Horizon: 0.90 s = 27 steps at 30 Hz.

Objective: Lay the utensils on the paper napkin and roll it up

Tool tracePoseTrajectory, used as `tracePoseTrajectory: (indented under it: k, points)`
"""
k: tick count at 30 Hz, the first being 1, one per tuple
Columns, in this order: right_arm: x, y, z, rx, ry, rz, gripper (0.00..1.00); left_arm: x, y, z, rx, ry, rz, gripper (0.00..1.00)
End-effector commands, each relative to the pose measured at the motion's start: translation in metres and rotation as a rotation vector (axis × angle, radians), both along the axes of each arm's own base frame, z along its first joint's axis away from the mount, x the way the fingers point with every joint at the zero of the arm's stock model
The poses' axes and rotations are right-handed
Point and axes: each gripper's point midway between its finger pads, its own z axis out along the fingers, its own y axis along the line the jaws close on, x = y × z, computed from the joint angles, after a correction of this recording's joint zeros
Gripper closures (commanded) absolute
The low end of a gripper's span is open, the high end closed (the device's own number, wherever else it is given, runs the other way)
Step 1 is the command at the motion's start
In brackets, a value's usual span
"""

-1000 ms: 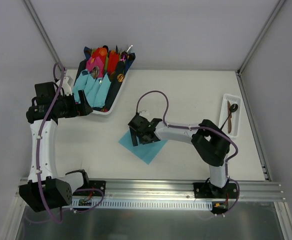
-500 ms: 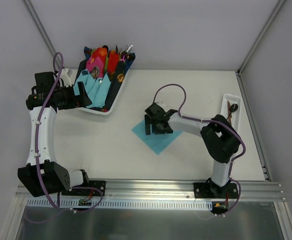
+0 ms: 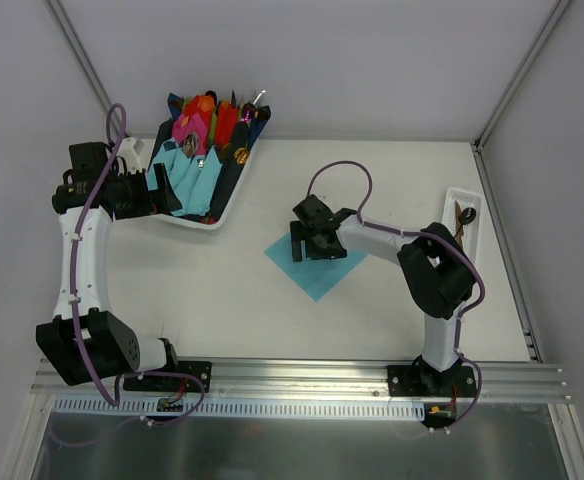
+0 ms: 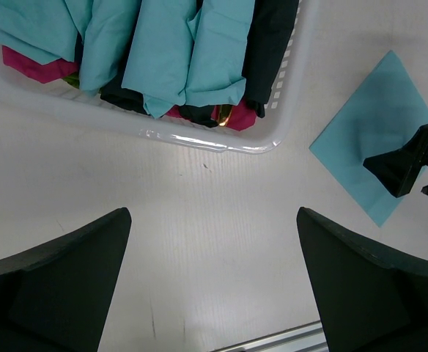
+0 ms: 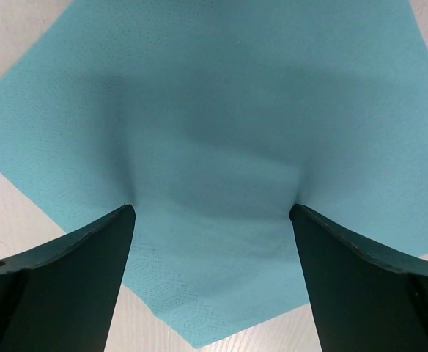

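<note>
One white table (image 3: 222, 300), teal paper napkin (image 3: 322, 280) lying flat, grey walls (image 3: 322, 60)

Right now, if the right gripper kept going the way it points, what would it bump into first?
The paper napkin. The right gripper points down at it, fingers open, tips seemingly touching the sheet, though depth is hard to judge. The table lies underneath.

**Below my claw: stock on view**

- My left gripper (image 4: 212, 220): two dark fingers (image 4: 67, 271), spread wide, nothing between them.
- White basket (image 4: 214, 143), top: teal rolls (image 4: 177, 59), dark rolls (image 4: 272, 44), a pink one (image 4: 31, 62).
- Paper napkin (image 4: 375, 125), right: teal, flat on the table (image 4: 199, 242). The right gripper's finger (image 4: 399, 167) overlaps its edge.
</note>
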Motion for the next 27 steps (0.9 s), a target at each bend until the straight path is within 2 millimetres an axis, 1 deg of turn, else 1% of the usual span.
tracePoseTrajectory:
  k: [1, 2, 3, 5, 6, 7, 10, 11, 13, 14, 15, 16, 17, 18, 19, 20, 22, 23, 24, 25, 26, 27]
  points:
    - [-0.004, 0.001, 0.008, -0.005, 0.022, 0.020, 0.07, -0.001, 0.001, 0.015, 0.003, -0.049, -0.012, 0.01]
    - [-0.003, 0.002, 0.013, -0.001, 0.012, 0.017, 0.07, -0.001, 0.000, 0.014, 0.002, -0.048, -0.013, 0.01]
    - [-0.001, 0.003, 0.027, 0.014, -0.012, 0.013, 0.07, -0.002, 0.000, 0.014, -0.002, -0.048, -0.011, 0.01]
    - [0.001, 0.002, 0.044, 0.035, -0.036, -0.004, 0.07, -0.003, -0.004, 0.015, -0.015, -0.051, -0.026, 0.01]
    - [0.004, 0.003, 0.056, 0.049, -0.059, -0.011, 0.07, -0.004, -0.005, 0.017, -0.015, -0.058, -0.028, 0.01]
    - [0.004, 0.002, 0.073, 0.070, -0.084, -0.020, 0.06, -0.004, -0.005, 0.018, -0.019, -0.060, -0.030, 0.01]
    - [0.012, 0.004, 0.112, 0.126, -0.157, -0.031, 0.05, -0.005, -0.006, 0.022, -0.020, -0.070, -0.029, 0.01]
    - [0.016, -0.001, 0.132, 0.158, -0.194, -0.040, 0.05, -0.005, -0.006, 0.023, -0.019, -0.073, -0.030, 0.01]
    - [0.020, -0.008, 0.151, 0.194, -0.217, -0.033, 0.06, -0.005, -0.006, 0.027, -0.015, -0.084, -0.032, 0.01]
    - [0.027, -0.025, 0.165, 0.216, -0.241, -0.065, 0.08, -0.005, -0.005, 0.029, -0.011, -0.091, -0.033, 0.01]
    - [0.030, -0.038, 0.171, 0.214, -0.250, -0.083, 0.14, -0.006, -0.006, 0.030, -0.010, -0.094, -0.033, 0.01]
    - [0.033, -0.052, 0.174, 0.206, -0.260, -0.105, 0.18, -0.006, -0.005, 0.032, -0.005, -0.096, -0.028, 0.01]
    - [0.031, -0.072, 0.168, 0.176, -0.247, -0.130, 0.21, -0.006, -0.004, 0.033, -0.002, -0.101, -0.026, 0.01]
    - [0.039, -0.107, 0.177, 0.177, -0.273, -0.212, 0.28, -0.008, -0.004, 0.035, -0.001, -0.106, -0.021, 0.01]
    - [0.040, -0.125, 0.177, 0.183, -0.270, -0.251, 0.31, -0.008, -0.004, 0.034, 0.004, -0.104, -0.019, 0.01]
    - [0.040, -0.162, 0.174, 0.176, -0.270, -0.328, 0.34, -0.010, -0.004, 0.034, 0.008, -0.107, -0.022, 0.01]
    - [0.038, -0.200, 0.171, 0.148, -0.265, -0.405, 0.39, -0.011, -0.004, 0.033, 0.010, -0.106, -0.026, 0.01]
    - [0.038, -0.235, 0.166, 0.118, -0.258, -0.471, 0.41, -0.012, -0.005, 0.031, 0.011, -0.102, -0.025, 0.01]
    - [0.036, -0.249, 0.164, 0.110, -0.253, -0.498, 0.45, -0.012, -0.005, 0.031, 0.008, -0.101, -0.027, 0.01]
    - [0.036, -0.264, 0.157, 0.104, -0.236, -0.529, 0.48, -0.013, -0.006, 0.029, 0.004, -0.094, -0.027, 0.01]
    - [0.034, -0.273, 0.150, 0.098, -0.211, -0.558, 0.51, -0.014, -0.006, 0.028, -0.001, -0.092, -0.027, 0.01]
    - [0.029, -0.301, 0.140, 0.083, -0.185, -0.644, 0.56, -0.014, -0.007, 0.027, -0.007, -0.089, -0.023, 0.01]
